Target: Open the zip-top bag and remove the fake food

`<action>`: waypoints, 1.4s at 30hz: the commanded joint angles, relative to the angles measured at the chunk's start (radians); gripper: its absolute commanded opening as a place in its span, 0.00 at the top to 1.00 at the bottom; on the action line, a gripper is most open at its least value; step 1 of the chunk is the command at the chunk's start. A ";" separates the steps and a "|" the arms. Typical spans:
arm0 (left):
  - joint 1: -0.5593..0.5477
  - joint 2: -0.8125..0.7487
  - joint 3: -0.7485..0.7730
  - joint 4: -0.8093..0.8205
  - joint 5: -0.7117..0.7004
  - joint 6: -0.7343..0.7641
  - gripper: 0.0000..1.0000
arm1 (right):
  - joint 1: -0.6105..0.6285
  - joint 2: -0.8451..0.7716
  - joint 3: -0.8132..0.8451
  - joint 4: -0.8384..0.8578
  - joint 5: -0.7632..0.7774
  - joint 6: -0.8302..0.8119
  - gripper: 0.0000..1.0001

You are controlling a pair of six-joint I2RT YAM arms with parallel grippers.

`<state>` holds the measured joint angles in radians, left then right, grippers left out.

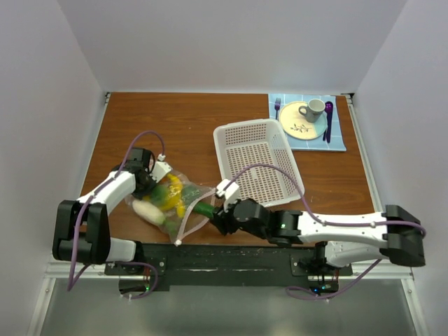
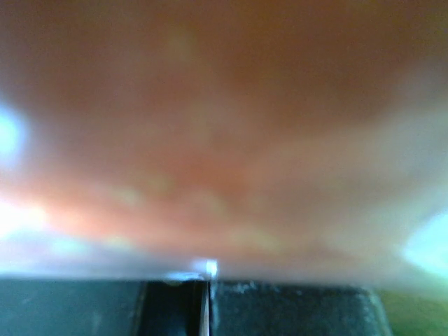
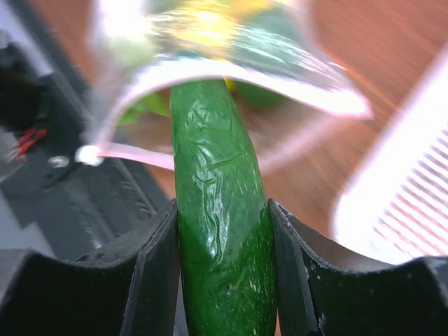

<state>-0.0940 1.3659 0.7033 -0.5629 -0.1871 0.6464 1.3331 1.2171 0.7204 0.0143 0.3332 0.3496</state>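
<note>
Top view: wooden table [image 1: 175, 126]. Clear zip-top bag [image 1: 185, 218] lies lower left of frame, near front edge, w/ fake food [image 1: 175, 190] inside: yellow, green & white pcs. Dark green cucumber [image 3: 217, 161] sticks partway out of bag's pink-edged mouth. Right gripper [image 3: 222, 210] is clamped on it, one finger each side. Left gripper [image 1: 148, 180] is at bag's upper-left end. Its wrist cam shows a close orange blur, w/ pads [image 2: 280, 308] pressed together, pinching bag film. White basket [image 1: 255, 157] at centre, plate [image 1: 294, 126] w/ mug [image 1: 313, 109] upper right.
</note>
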 commanded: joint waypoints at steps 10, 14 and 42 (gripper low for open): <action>0.054 0.024 -0.008 -0.043 0.018 -0.027 1.00 | -0.075 -0.176 0.117 -0.533 0.661 0.273 0.96; 0.056 0.013 -0.011 -0.072 0.052 -0.025 1.00 | -0.196 -0.076 0.120 -0.476 0.606 0.243 0.57; 0.056 0.050 -0.010 -0.035 0.077 0.015 1.00 | 0.146 0.307 0.194 0.064 0.394 -0.052 0.93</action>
<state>-0.0460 1.3750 0.6994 -0.5594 -0.1452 0.6479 1.4818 1.4712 0.9272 -0.0795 0.7391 0.3267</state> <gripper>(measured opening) 0.014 0.037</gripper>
